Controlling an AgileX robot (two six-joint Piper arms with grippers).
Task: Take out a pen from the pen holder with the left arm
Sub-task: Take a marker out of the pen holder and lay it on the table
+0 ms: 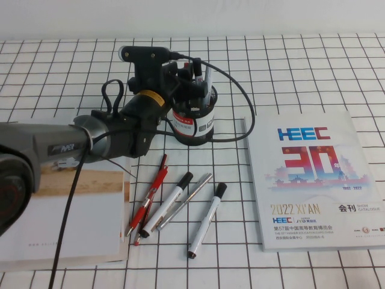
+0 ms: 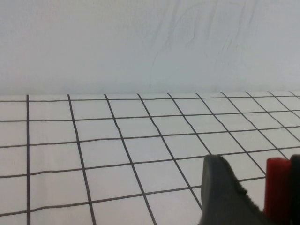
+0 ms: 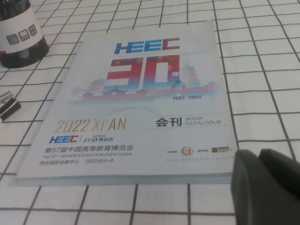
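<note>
The black pen holder (image 1: 194,120) with a white label stands at mid-table and also shows in the right wrist view (image 3: 18,35). Several pens (image 1: 206,75) stick up out of it. My left gripper (image 1: 191,84) hangs right over the holder's mouth. In the left wrist view that gripper (image 2: 255,161) stands open, and the top of a red pen (image 2: 276,187) rises between its fingers, close to one of them. The right gripper (image 3: 260,154) is shut on nothing, low over the catalogue's near corner, and lies outside the high view.
A red pen (image 1: 150,195), two black-capped markers (image 1: 170,201) (image 1: 207,220) and a silver pen (image 1: 187,198) lie in front of the holder. A white HEEC catalogue (image 1: 316,177) lies to the right and a notebook (image 1: 78,217) at the front left. A black cable loops round the holder.
</note>
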